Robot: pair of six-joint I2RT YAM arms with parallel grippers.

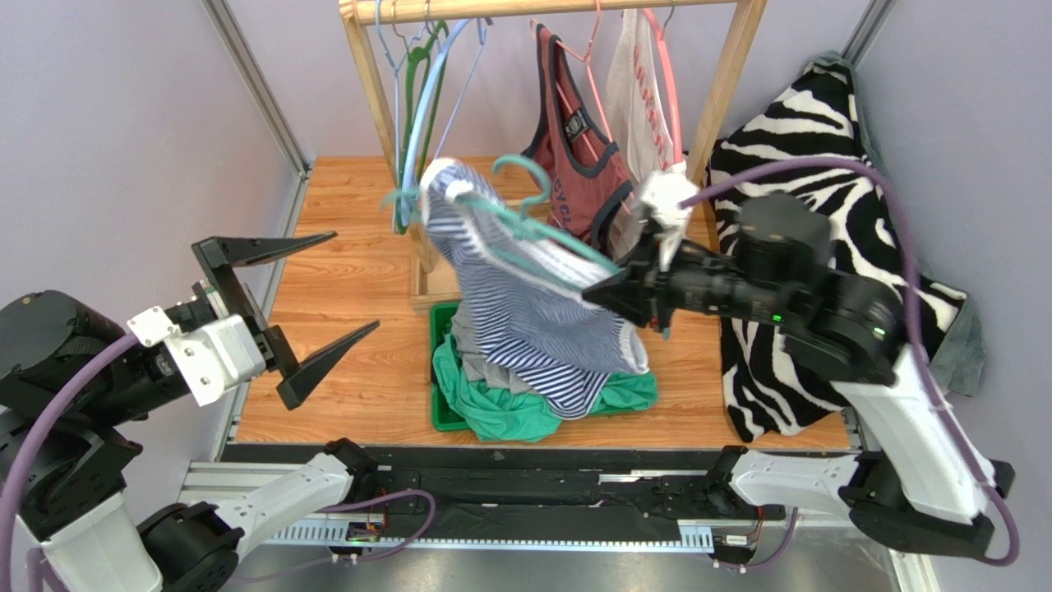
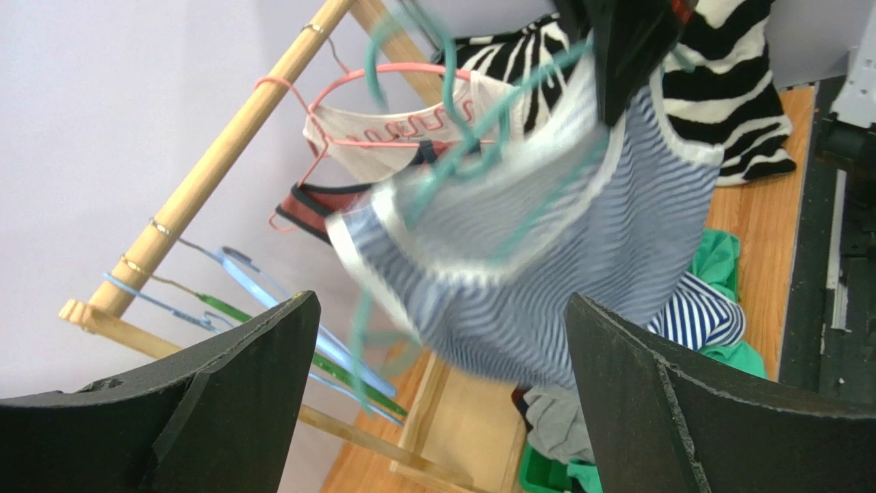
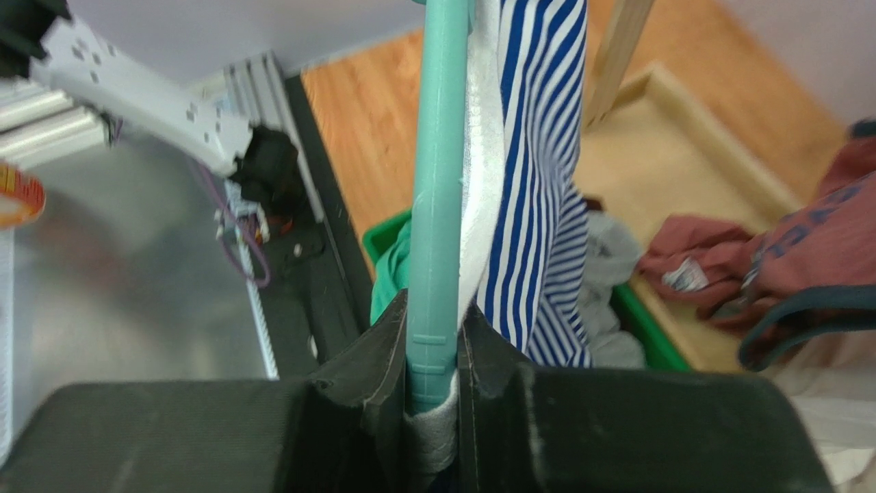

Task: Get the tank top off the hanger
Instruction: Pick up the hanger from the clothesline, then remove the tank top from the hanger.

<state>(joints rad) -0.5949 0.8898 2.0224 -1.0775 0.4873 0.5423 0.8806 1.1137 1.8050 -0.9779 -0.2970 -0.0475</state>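
The right gripper [image 3: 432, 331] is clenched on one smooth teal plastic arm of the hanger [image 1: 543, 234], with the tank top's white ribbed trim pinched in alongside it. The soft blue-and-white striped tank top [image 1: 531, 323] hangs from the tilted hanger above a green bin [image 1: 442, 370] of crumpled clothes on the wood-grain bench [image 1: 358, 370]. The left gripper [image 1: 352, 284], its black wedge-shaped fingers spread wide and holding nothing, sits well apart to the left.

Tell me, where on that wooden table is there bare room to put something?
The wooden tabletop lies bare left of the green plastic bin, by the open left gripper. Crowded: the clothes-heaped bin, and the zebra-print cloth covering the right side.
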